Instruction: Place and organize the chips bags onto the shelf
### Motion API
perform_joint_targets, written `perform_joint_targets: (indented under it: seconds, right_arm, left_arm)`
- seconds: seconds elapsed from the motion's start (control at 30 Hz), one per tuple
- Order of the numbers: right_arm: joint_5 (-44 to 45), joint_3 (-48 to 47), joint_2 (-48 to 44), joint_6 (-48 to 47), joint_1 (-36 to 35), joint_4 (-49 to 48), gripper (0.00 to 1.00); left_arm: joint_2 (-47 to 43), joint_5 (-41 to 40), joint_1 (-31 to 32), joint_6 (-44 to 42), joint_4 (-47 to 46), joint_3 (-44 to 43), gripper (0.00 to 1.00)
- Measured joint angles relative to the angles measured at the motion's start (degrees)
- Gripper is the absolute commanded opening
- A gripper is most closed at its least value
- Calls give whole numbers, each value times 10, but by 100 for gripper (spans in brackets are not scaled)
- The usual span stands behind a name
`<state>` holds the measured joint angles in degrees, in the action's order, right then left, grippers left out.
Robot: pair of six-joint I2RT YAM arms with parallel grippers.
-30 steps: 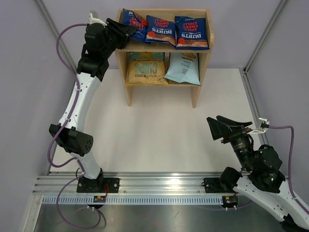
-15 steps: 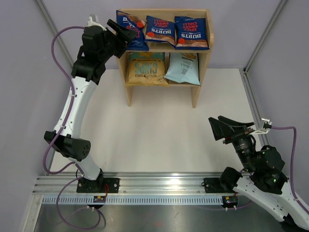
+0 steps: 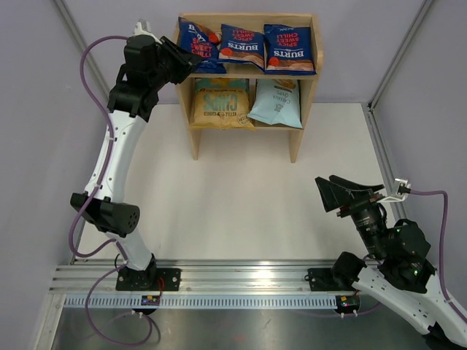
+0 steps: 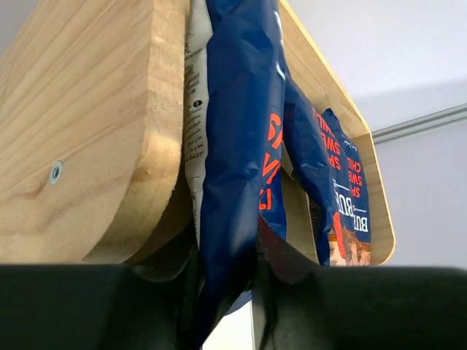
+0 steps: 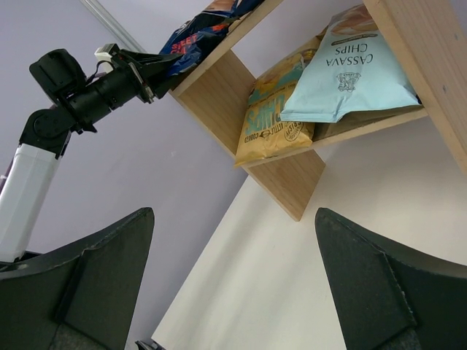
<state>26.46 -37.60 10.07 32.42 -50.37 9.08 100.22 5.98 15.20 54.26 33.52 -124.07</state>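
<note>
- The leftmost Burts bag [image 3: 198,40] is on the shelf's [image 3: 306,124] top tier, hard against the left side panel. It stands on edge and tilted rather than lying flat, with its lower end poking past the front of the board.
- I judge it light, soft and crinkly, with slick film and brittle chips inside. The flat crimped seam at the end is the place to pinch, not the puffed middle, which would squash or slide.
- In the left wrist view that lower end runs down between the jaws of the left gripper [image 3: 188,55], which are closed on it. The bag rises away from them along the wooden panel.
- The other two Burts bags [image 3: 243,45] [image 3: 290,49] lie face-up next to it, and the nearer one touches or slightly overlaps it.
- On the lower tier the tan Chips bag [image 3: 221,106] and the pale blue bag [image 3: 277,102] lie side by side.
- With all five bags on the shelf, I reckon the only job left is to lay this last one flat in line.
- The right gripper [image 3: 343,193] hangs over the worktop [image 3: 241,197], well away from the shelf. Its jaws are spread wide and hold nothing.
</note>
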Motion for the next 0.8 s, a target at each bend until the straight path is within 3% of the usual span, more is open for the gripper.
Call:
perform_joint_targets:
  seconds: [0.2,0.43,0.7,0.8]
  right_arm:
    - [0,0,-2,4,0,6,100]
    - [0,0,-12,9,0,7,99]
    - [0,0,-21,11,0,13,99]
    - [0,0,-22,13,0,15,99]
  left_arm:
    - [2,12,-3,0,-5,0,13]
    - [35,83,-6,17,-36,-19,11]
    - [42,111,-7,27,-51,-19,29]
    - [35,105,-7,26,-53,-14,40]
